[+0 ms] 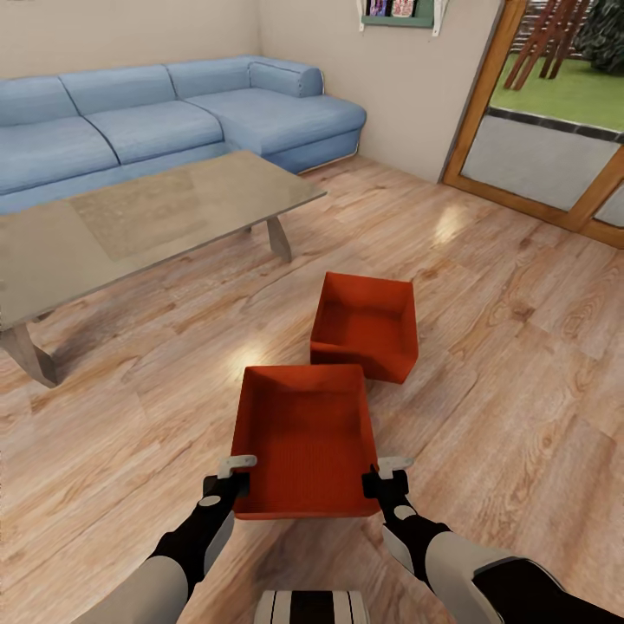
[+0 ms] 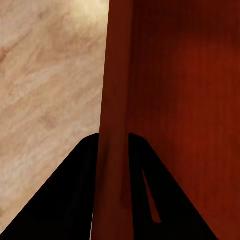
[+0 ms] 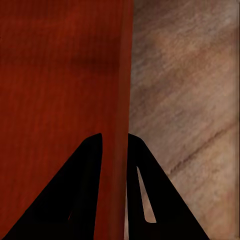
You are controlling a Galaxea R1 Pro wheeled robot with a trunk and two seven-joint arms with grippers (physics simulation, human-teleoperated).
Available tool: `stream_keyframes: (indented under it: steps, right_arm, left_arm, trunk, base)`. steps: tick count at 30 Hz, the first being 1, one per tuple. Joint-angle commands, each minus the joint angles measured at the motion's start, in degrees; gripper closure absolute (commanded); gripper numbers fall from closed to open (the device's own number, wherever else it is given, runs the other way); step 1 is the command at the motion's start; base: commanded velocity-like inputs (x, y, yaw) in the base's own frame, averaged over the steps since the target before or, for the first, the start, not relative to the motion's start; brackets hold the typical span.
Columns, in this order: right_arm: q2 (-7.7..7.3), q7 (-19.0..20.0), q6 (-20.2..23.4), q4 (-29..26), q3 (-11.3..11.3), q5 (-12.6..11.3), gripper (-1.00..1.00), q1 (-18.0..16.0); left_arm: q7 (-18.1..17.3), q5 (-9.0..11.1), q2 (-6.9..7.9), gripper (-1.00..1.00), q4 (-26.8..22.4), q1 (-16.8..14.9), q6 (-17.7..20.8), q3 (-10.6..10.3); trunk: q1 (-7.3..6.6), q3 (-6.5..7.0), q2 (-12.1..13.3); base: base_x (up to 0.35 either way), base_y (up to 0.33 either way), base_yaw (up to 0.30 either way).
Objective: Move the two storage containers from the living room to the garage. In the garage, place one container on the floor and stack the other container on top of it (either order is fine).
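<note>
Here, gripped at once from both sides: left gripper clenched over the left wall and right gripper clenched over the right wall of the near red-orange ribbed open-top storage container, long axis pointing straight ahead between the arms, above the light wood-plank floor. Counted: two containers, the second identical bin resting on the planks just beyond and slightly right, near a glass-topped coffee table and a blue sectional sofa.

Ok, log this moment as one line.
room: living room | left claw: shut on near container | right claw: same | far container: floor
</note>
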Motion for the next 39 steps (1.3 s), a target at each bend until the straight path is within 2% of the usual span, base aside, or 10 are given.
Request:
stream_keyframes:
  steps: [1, 39]
  right_arm:
    - [0.0, -0.55, -0.52, 0.18, -1.2, -2.04, 1.0, -0.06]
    - [0.15, -0.55, -0.51, 0.18, -1.26, -2.58, 1.0, -0.06]
  left_arm:
    - [1.17, -0.81, -0.01, 1.0, -0.21, -0.02, 0.09, 0.86]
    - [1.17, -0.63, 0.08, 1.0, 0.07, -0.02, 0.17, 0.95]
  trunk:
    - [-0.23, 0.15, 0.4]
    - [-8.58, 6.97, 15.64]
  base:
    - [0.0, 0.0, 0.0]
    - [0.0, 0.0, 0.0]
